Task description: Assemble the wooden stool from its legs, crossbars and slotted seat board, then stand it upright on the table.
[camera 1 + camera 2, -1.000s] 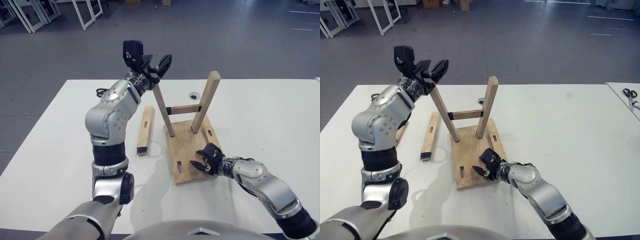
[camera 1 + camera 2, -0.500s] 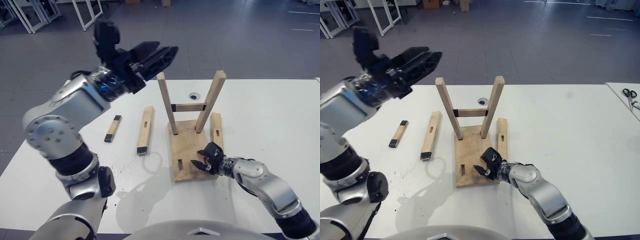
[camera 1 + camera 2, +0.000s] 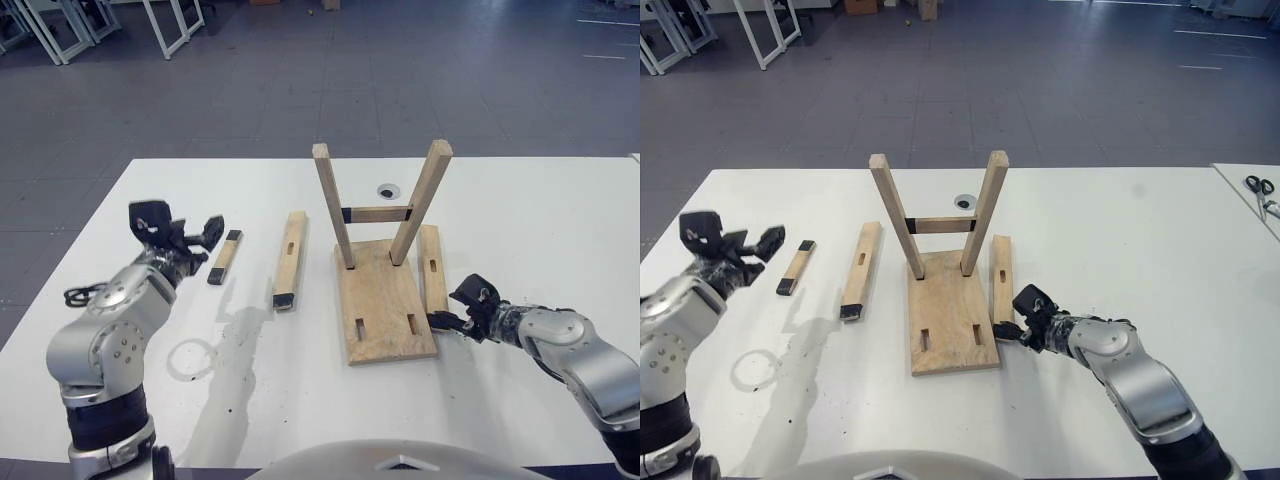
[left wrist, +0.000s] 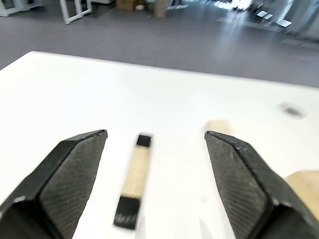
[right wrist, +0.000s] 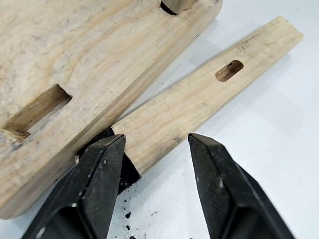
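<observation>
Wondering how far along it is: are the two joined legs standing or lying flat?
Standing: both legs rise from the seat board, crossbar between them.

White table (image 3: 560,220), with a round grommet (image 3: 387,190) set in it near the far edge. The seat board (image 3: 385,300) lies flat around the middle, long way towards the robot, with two open slots at its near end. A leg (image 3: 290,258) lies flat to the left of it, well apart and about parallel. A short crossbar (image 3: 225,257) with dark ends lies further left. A second leg (image 3: 433,268) lies along the board's right edge, its near end against it. A faint ring-shaped shadow (image 3: 186,359) shows near the front left
</observation>
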`<state>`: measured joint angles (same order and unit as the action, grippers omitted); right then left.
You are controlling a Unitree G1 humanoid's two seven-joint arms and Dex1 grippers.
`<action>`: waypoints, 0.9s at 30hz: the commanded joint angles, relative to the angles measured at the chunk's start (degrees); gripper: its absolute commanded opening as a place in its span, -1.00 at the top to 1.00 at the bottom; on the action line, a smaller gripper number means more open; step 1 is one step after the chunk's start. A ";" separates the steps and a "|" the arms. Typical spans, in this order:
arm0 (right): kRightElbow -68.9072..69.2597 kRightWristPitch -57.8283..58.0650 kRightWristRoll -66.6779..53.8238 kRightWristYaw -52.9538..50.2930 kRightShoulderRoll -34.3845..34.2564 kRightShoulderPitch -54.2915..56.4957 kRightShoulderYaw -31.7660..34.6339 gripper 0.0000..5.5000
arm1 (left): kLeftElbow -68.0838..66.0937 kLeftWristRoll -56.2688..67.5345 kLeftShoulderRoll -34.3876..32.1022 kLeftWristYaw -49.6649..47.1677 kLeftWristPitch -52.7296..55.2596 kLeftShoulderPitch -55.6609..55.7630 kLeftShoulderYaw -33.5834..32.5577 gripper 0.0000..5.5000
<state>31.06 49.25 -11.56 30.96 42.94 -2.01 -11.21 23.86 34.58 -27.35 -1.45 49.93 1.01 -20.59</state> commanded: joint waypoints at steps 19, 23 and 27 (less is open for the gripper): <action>0.68 3.91 -0.20 -6.76 -7.28 9.27 8.84 0.15 | -40.67 -17.07 -3.12 30.38 -21.93 -0.28 13.65 -0.19; 1.50 5.67 -0.92 -7.03 -8.47 10.12 8.63 0.15 | -47.48 -19.27 -1.64 29.76 -25.59 2.39 14.15 0.03; 2.86 7.47 -1.54 -6.92 -9.38 11.05 8.26 0.15 | -52.62 -20.25 -0.49 26.82 -27.65 3.62 12.69 0.23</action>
<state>32.83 55.42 -12.64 24.21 33.90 7.54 -2.91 -23.73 16.57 -29.83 26.87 19.29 7.70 -8.83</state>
